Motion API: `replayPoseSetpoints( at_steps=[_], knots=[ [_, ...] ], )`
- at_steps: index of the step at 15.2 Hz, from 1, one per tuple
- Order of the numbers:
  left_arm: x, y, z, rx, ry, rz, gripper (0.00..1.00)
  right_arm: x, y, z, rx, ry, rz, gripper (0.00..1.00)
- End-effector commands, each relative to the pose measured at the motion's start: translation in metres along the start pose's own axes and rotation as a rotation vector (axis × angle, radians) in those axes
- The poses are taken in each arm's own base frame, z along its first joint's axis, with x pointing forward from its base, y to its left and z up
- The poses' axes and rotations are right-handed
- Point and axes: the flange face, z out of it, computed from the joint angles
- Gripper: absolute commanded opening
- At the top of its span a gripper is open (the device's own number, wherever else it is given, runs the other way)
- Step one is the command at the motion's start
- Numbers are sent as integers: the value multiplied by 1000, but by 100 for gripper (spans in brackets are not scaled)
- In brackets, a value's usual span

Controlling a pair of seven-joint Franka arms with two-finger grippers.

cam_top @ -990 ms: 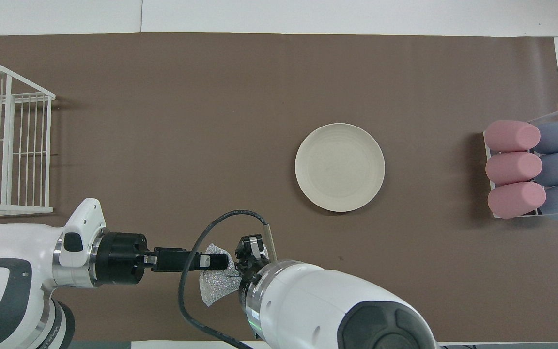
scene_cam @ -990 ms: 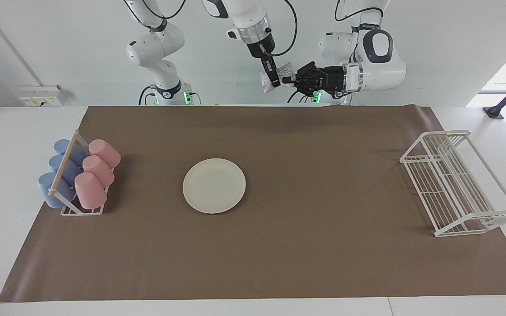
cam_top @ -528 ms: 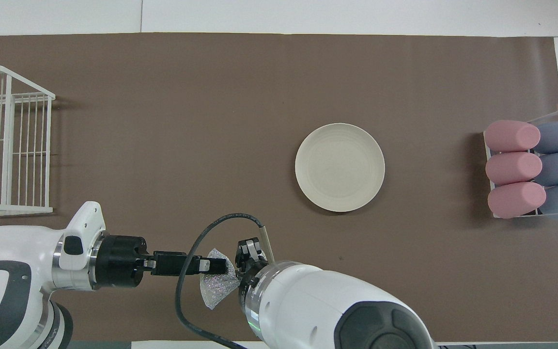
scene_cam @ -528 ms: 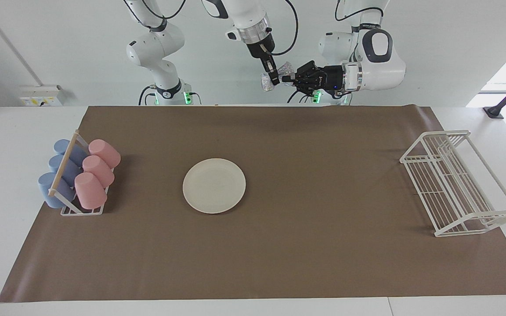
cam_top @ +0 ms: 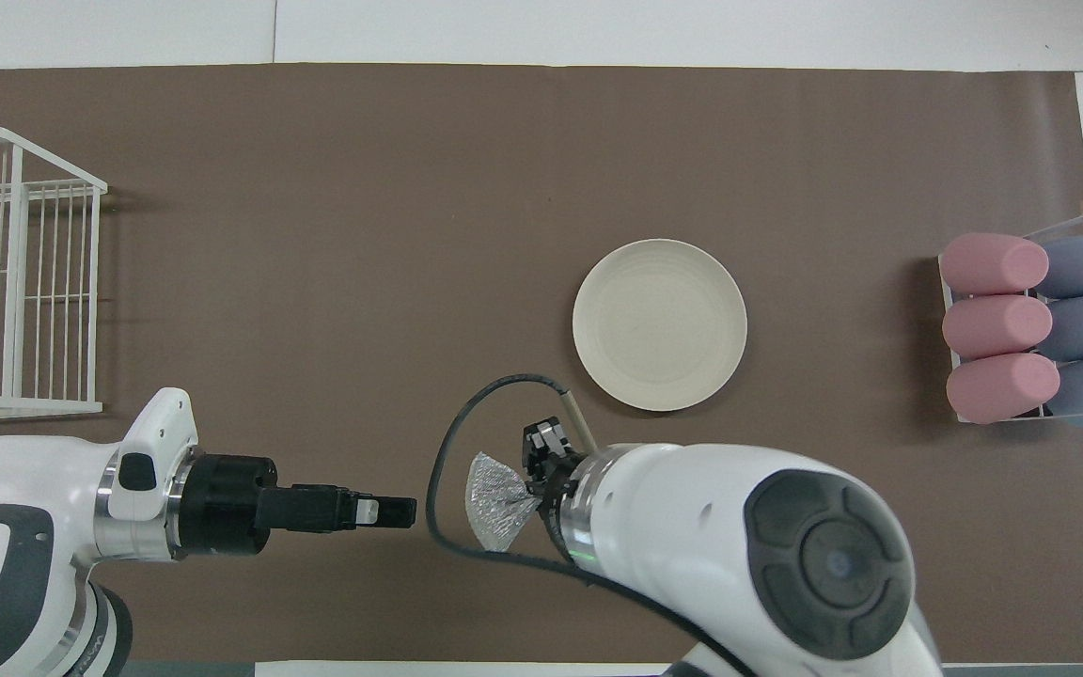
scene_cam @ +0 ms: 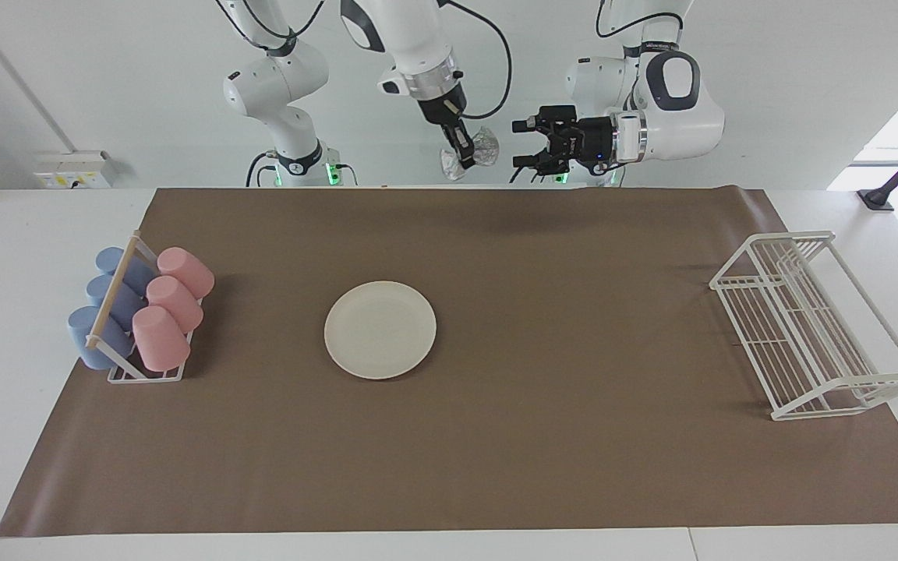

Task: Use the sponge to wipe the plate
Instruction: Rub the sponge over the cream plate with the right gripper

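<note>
Right end effector (scene_cam: pixel 464 160): clenched on the sponge (scene_cam: pixel 483 148), which you have up in the air over the robots' edge of the brown mat (scene_cam: pixel 574 467), near the middle of that edge. The pad hangs crumpled, pinched in the middle and fanning out on both sides.

Left end effector (scene_cam: pixel 525 143): released, fingers apart and empty, level with the sponge and just beside it but not touching. It points sideways toward the right arm. Treat this arm as waiting.

Plate (scene_cam: pixel 380 329): flat on the mat, about midway between the robots' edge and the operator-side edge, and somewhat toward the right arm's end of the surface. Nothing rests on it.

The relation your move turns on: the plate lies down and forward from the held sponge, away from the robots' edge, with a small shift toward the right arm's end. In the overhead view the sponge (cam_top: pixel 498 489) sits well short of the plate's (cam_top: pixel 660 324) nearest rim. The right arm is the nearer one and already has the pad, so, as I judge it, wiping has not begun; you need a descent onto the plate face.

Outward: cup rack (scene_cam: pixel 137 315) with pink and blue cups at the right arm's end; white wire rack (scene_cam: pixel 815 327) at the left arm's end. Both are well apart from the plate.
</note>
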Motion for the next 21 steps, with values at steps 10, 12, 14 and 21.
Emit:
replayPoseSetpoints(
  at_steps=[10,12,14,21],
  knots=[
    [-1,-19,-38,358,-54,5,100,167,-41,170,89,116,-195,0],
    [2,-20,-41,407,-63,-2,100,176,-43,190,82,124,-199,0],
    [4,-22,-57,480,-68,4,100,182,-44,202,86,131,-202,0],
    [7,-22,-117,734,-158,18,100,236,-42,213,50,148,-283,0]
  ],
)
